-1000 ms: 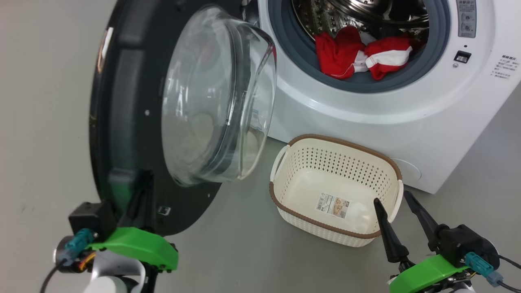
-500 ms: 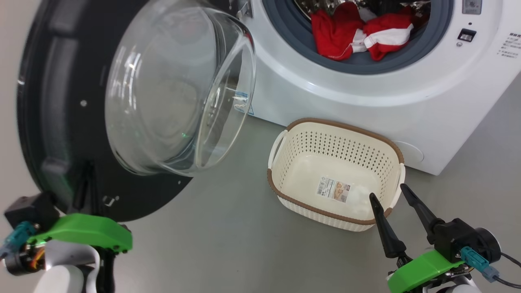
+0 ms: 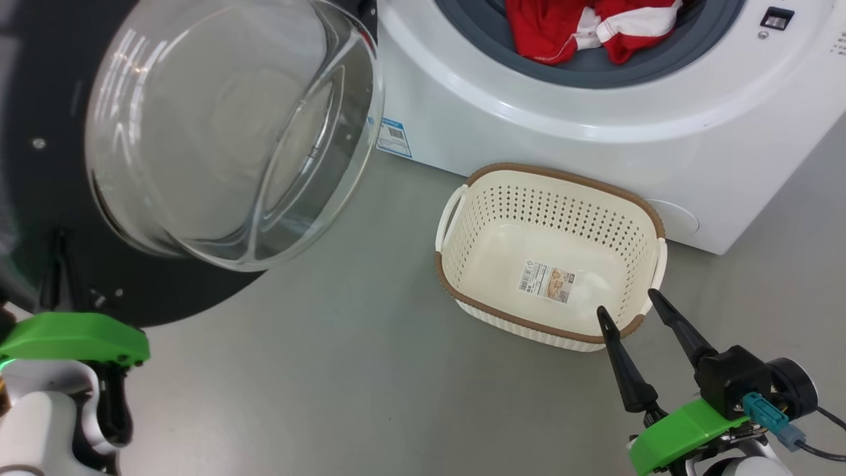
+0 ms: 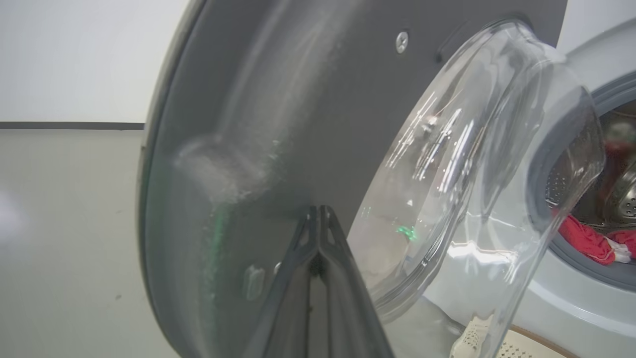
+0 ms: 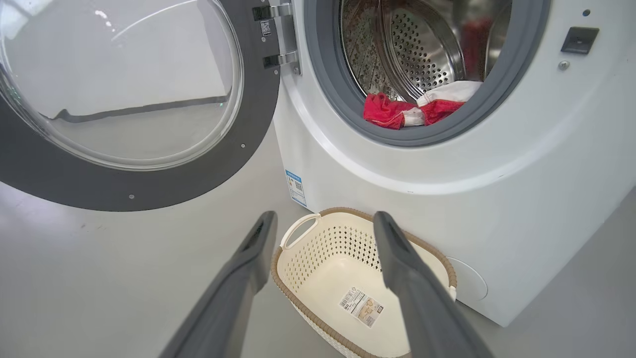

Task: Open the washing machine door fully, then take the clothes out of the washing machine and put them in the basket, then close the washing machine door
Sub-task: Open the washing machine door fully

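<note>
The washing machine door [image 3: 46, 218] stands swung open at the left, its glass bowl [image 3: 225, 132] bulging toward me. My left gripper [image 4: 318, 210] is shut, its tips pressed against the door's dark inner rim [image 4: 278, 124] below the bowl. The red and white clothes [image 3: 581, 26] lie at the mouth of the washing machine [image 3: 529, 112], against the grey seal. The cream basket [image 3: 462, 301] sits on the floor in front of the machine with nothing but a sticker inside. My right gripper [image 3: 626, 302] hangs open just at the basket's near right corner, holding nothing.
From the right wrist view, the steel drum [image 5: 422, 49] shows behind the clothes [image 5: 412, 109], with the basket [image 5: 318, 248] below between my open fingers [image 5: 263, 233]. Grey floor [image 3: 344, 370] spreads between the door and the basket.
The door has swung wider open with my shut left gripper against its rim. The head camera has shifted, so the machine sits higher in the picture. The right gripper stays open by the basket.
</note>
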`<state>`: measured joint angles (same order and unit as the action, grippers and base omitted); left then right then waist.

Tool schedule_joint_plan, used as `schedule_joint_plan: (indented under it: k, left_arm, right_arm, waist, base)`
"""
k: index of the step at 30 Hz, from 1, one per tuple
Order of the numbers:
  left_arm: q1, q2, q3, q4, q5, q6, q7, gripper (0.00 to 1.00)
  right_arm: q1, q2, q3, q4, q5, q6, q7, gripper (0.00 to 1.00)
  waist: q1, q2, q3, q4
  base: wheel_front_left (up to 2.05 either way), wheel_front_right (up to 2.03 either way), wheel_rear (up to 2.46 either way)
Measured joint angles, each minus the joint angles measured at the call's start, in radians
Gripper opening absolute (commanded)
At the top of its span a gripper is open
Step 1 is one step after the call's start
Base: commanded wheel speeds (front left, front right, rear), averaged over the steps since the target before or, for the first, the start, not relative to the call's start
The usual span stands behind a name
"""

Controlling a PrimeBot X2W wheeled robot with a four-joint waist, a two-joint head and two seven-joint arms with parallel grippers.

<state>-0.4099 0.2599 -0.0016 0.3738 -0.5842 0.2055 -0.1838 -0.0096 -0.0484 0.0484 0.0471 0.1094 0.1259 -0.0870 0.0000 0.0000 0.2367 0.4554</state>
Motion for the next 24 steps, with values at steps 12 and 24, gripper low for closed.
schedule_joint_plan:
  k: [12, 24]
  left_arm:
    - [-0.108, 0.017, 0.058, 0.2, -0.015, -0.067, -0.058, 0.0]
    - [-0.147, 0.043, 0.107, 0.305, -0.003, -0.122, -0.069, 0.0]
  right_arm:
    - [0.0, -0.001, 0.001, -0.038, -0.031, 0.0, 0.027, 1.0]
    - [-0.014, -0.002, 0.001, -0.045, -0.032, 0.0, 0.036, 1.0]
  waist:
    - [0.0, 0.0, 0.041, -0.012]
    - [-0.0001, 0.0, 0.048, -0.038]
  base:
    - [0.0, 0.0, 0.0]
    - [0.0, 0.0, 0.0]
